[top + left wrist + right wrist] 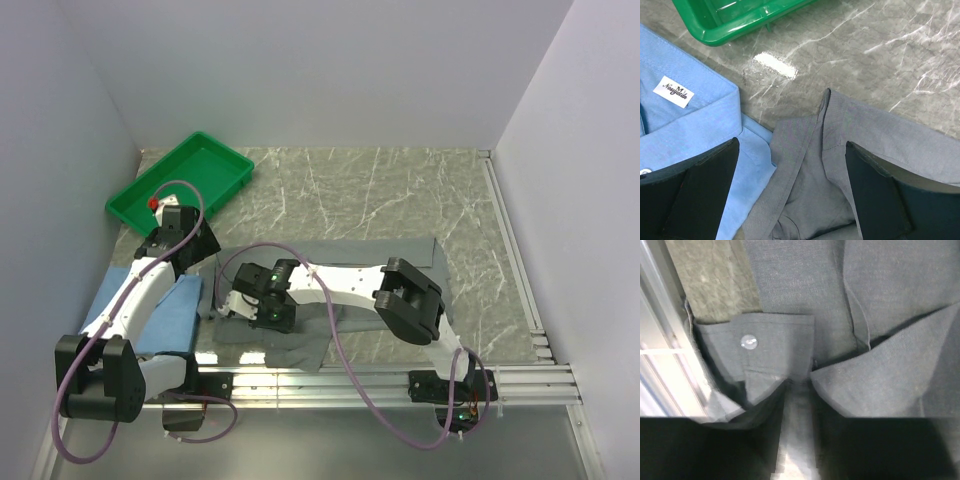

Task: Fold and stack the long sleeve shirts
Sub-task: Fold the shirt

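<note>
The grey long sleeve shirt lies spread across the middle of the table. Its buttoned cuff sits by the front rail. My right gripper is at the shirt's left end, and in the right wrist view the right gripper is shut on a pinched ridge of grey cloth beside that cuff. The light blue shirt lies at the front left, collar and label showing. My left gripper hangs open over the grey shirt's edge next to the blue collar, holding nothing.
A green plastic tray stands at the back left, close ahead of the left gripper. Metal rails run along the table's front edge and right side. White walls enclose the table.
</note>
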